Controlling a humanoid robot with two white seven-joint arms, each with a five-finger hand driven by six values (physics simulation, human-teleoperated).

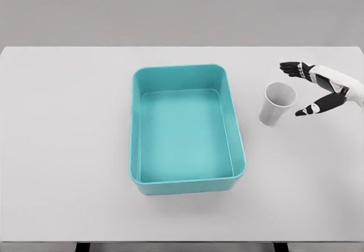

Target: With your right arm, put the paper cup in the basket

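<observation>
A white paper cup (278, 103) stands upright on the pale grey counter (68, 149), just right of the empty teal rectangular plastic basket (234, 132) at the counter's middle. The right hand (318, 88) reaches in from the right edge, its black fingers (293, 68) spread apart, near the cup without touching it.

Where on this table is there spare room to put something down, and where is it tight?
The table is bare left of the teal basket, behind it, and at the front right below the paper cup. The basket itself holds nothing. It is tight only at the right, where the right hand opens beside the cup, close to the basket's right wall.
</observation>
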